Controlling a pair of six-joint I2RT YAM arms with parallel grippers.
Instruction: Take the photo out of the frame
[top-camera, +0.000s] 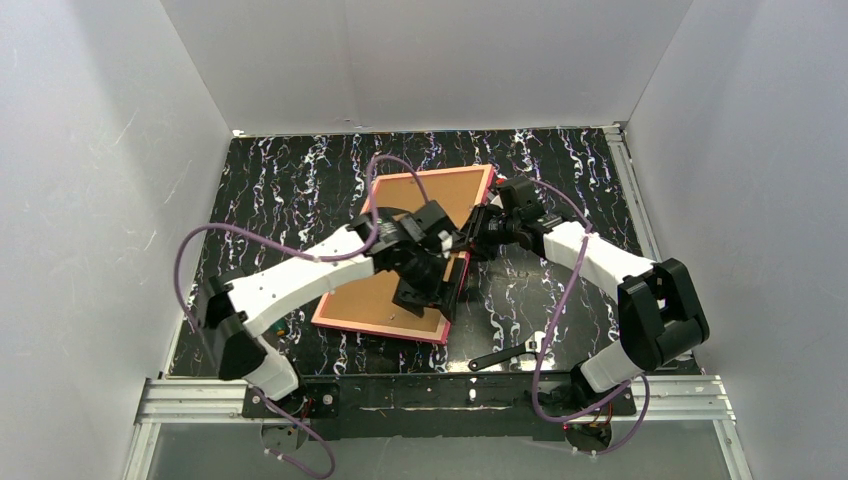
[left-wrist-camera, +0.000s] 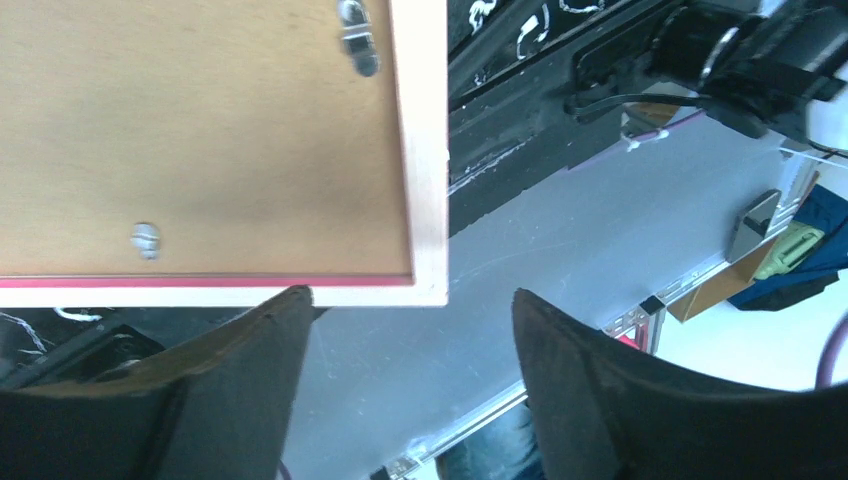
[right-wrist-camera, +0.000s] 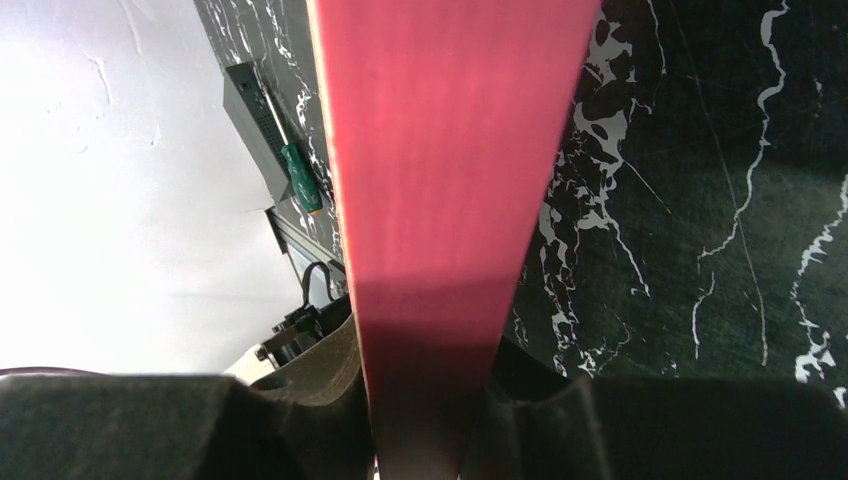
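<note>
1. The frame (top-camera: 365, 300) is held in the air, back up, over the middle of the marbled black table (top-camera: 300, 190), turned askew. Its brown back panel (left-wrist-camera: 200, 130) is facing the overhead camera inside the pink-red border.
2. The right gripper (right-wrist-camera: 425, 390) is clamping the frame's right-hand edge, and the red border is running straight between its fingers, which are pressing on both sides.
3. The left gripper (left-wrist-camera: 410, 318) is hovering by the frame's near right corner, fingers spread wide, holding nothing.
4. A metal turn clip (left-wrist-camera: 357, 38) is sitting on the panel, just beside the border.
</note>
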